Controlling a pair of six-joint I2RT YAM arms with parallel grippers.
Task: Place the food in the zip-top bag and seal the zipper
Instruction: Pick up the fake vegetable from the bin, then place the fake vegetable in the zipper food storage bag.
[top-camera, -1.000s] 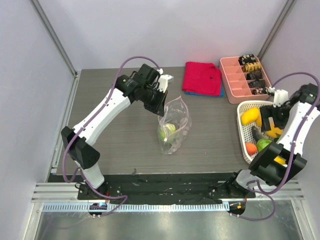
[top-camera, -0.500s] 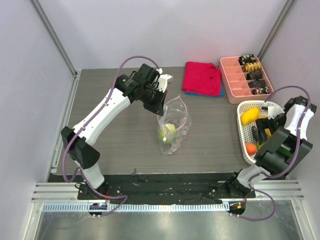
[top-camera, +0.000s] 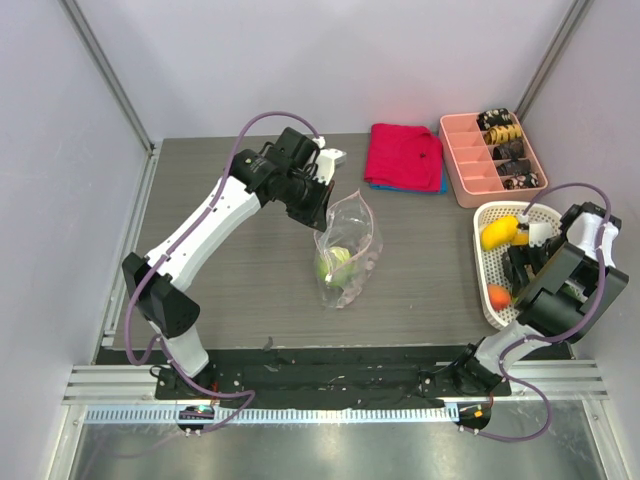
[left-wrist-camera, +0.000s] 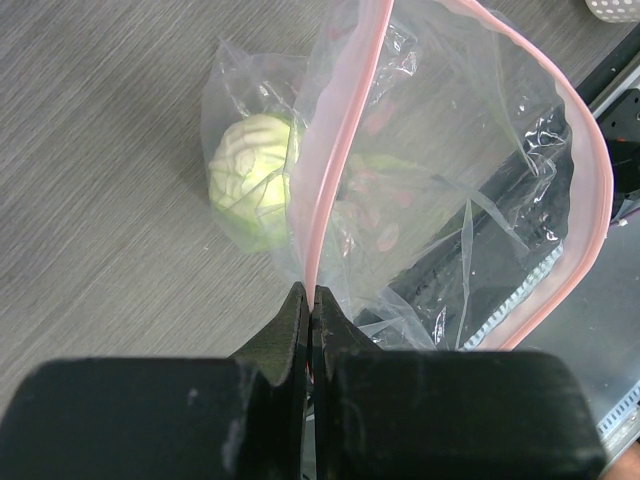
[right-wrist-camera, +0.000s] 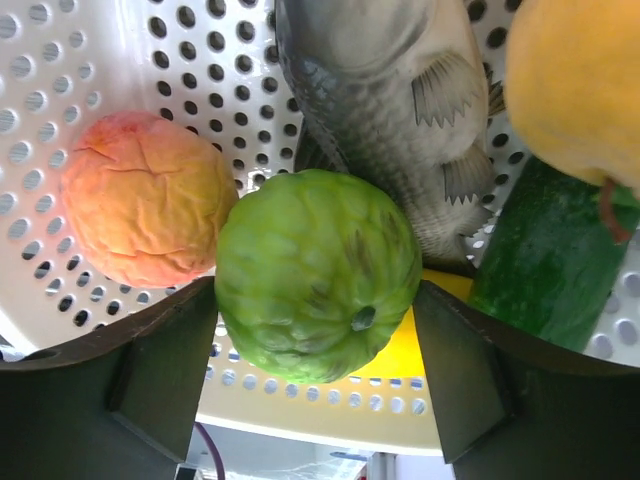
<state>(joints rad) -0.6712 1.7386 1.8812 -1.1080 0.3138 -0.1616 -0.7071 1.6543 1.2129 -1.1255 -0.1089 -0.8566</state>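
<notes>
Left fingers (left-wrist-camera: 308, 305) shut tight on the zipper (left-wrist-camera: 330, 170), holding the bag (top-camera: 350, 245) up at centre of the top view, mouth agape. A pale green piece (left-wrist-camera: 250, 180) lies inside, low. Right fingers (right-wrist-camera: 316, 310) are spread wide either side of a green fruit (right-wrist-camera: 318, 250) in the basket (right-wrist-camera: 110, 50), at the right edge of the top view; whether they press on it yet, cannot tell. Risks: the round, bumpy fruit may squirt from a shallow pinch. The peach fruit (right-wrist-camera: 145, 195) at left and the fish (right-wrist-camera: 390, 120) above crowd the fingers and may get nudged or dragged. The bag hangs by one pinch, so the mouth may sag, or a dropped fruit may tug the strip loose. Count: one bag, at least one piece in it. One basket, holding one green fruit, one peach fruit, one fish, one cucumber (right-wrist-camera: 545, 250), at least two yellow-orange fruits (right-wrist-camera: 580, 80), and one yellow piece half hidden.
</notes>
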